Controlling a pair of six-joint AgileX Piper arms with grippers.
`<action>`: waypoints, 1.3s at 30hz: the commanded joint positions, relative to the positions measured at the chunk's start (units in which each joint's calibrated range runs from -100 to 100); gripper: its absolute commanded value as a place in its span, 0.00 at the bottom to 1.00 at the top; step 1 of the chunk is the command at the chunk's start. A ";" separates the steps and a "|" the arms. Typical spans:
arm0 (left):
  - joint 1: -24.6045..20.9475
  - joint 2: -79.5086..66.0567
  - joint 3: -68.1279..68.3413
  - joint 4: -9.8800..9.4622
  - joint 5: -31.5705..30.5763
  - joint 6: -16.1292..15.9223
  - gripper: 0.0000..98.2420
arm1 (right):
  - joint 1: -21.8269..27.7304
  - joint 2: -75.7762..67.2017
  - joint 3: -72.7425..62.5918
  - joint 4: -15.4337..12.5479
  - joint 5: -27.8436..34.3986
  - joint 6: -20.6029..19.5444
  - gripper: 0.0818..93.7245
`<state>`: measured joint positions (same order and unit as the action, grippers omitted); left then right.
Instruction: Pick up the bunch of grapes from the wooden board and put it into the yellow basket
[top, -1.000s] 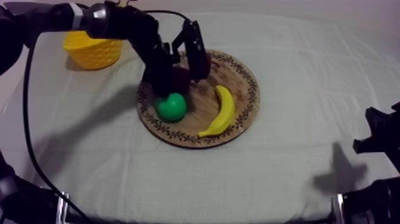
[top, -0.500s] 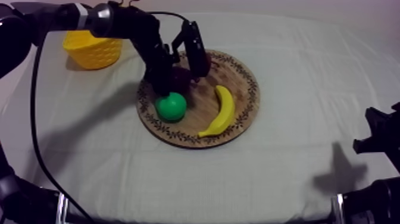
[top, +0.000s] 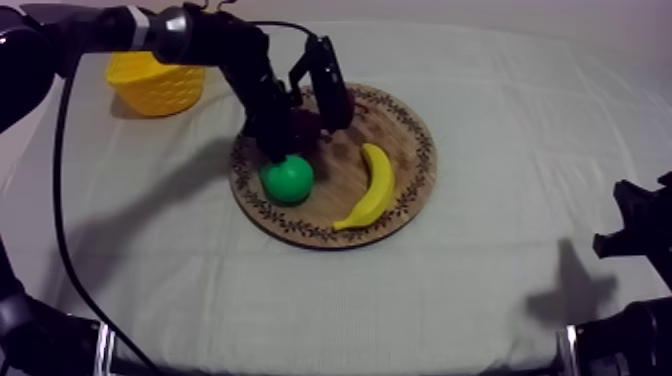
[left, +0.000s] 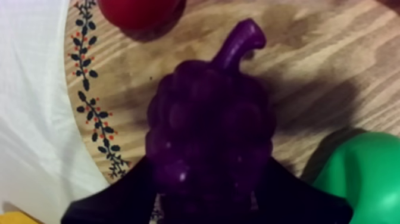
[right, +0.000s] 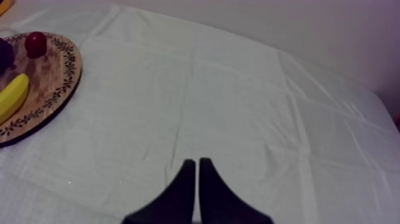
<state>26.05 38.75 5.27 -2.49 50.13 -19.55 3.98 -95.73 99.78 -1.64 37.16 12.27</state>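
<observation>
The purple bunch of grapes (left: 208, 119) lies on the round wooden board (top: 400, 130), stem pointing away from the wrist. My left gripper (top: 303, 125) reaches in from the upper left and stands over the bunch, one black finger (left: 113, 199) against each flank, closing on it. The bunch still rests on the wood. The yellow basket (top: 155, 82) stands at the back left, apart from the board. My right gripper (right: 194, 161) sits low at the right side (top: 635, 225), its fingers together as a narrow wedge over bare cloth.
On the board lie a green pear (top: 287, 178) right beside the grapes, a banana (top: 372, 185) toward the right rim and a small red fruit (left: 140, 11) beyond the stem. The board (right: 53, 89) is far left of my right gripper.
The left arm has sunk slightly onto the grapes. The right arm has not moved.
</observation>
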 joint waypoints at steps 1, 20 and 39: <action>0.02 0.03 0.01 -0.09 -0.01 0.07 0.43 | 0.00 -0.02 -0.01 0.00 0.02 0.01 0.00; 0.24 -20.22 16.22 -0.26 -9.31 1.77 0.39 | 0.00 -0.02 -0.01 0.00 0.02 0.01 0.00; 9.35 -43.16 17.12 -5.30 -1.45 10.17 0.40 | 0.00 -0.02 -0.01 0.00 0.02 0.01 0.00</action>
<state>34.96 -2.94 22.43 -7.66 48.57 -9.97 3.98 -95.73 99.78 -1.64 37.16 12.27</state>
